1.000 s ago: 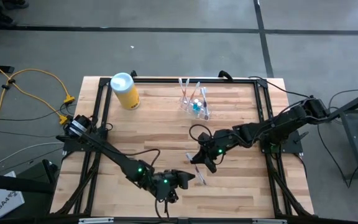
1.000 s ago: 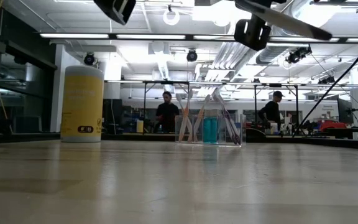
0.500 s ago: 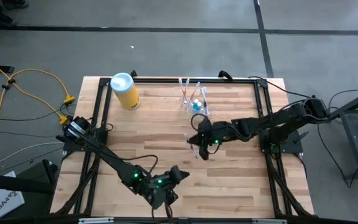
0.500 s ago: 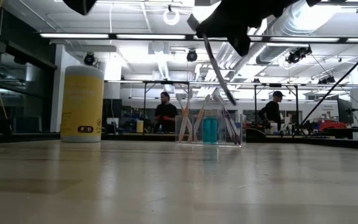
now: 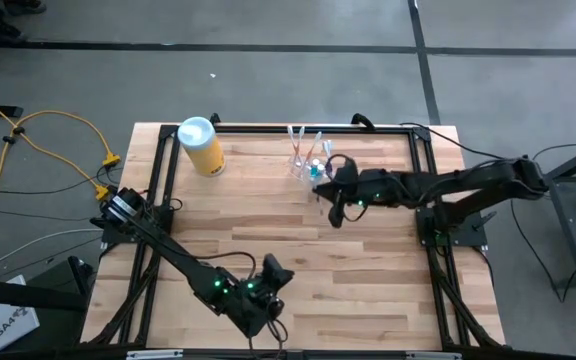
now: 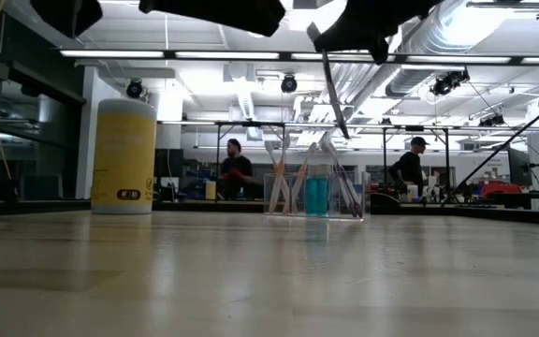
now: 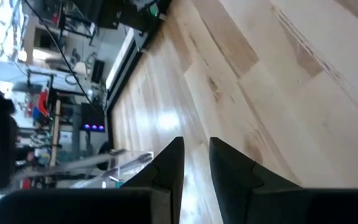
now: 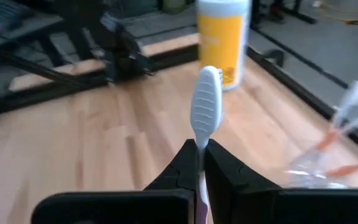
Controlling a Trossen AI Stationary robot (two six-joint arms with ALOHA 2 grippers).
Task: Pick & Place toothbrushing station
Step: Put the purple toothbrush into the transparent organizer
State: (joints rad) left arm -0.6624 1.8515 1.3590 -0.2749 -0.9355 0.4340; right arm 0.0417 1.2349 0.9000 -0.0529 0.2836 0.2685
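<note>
Beside the holder cup (image 5: 311, 163), right gripper (image 5: 334, 207) grips a toothbrush (image 8: 205, 106).

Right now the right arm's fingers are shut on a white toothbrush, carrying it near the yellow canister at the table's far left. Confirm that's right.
One detail is wrong. The right fingers are shut on the white toothbrush, but the high view shows them beside the clear holder cup, well away from the yellow canister.
</note>
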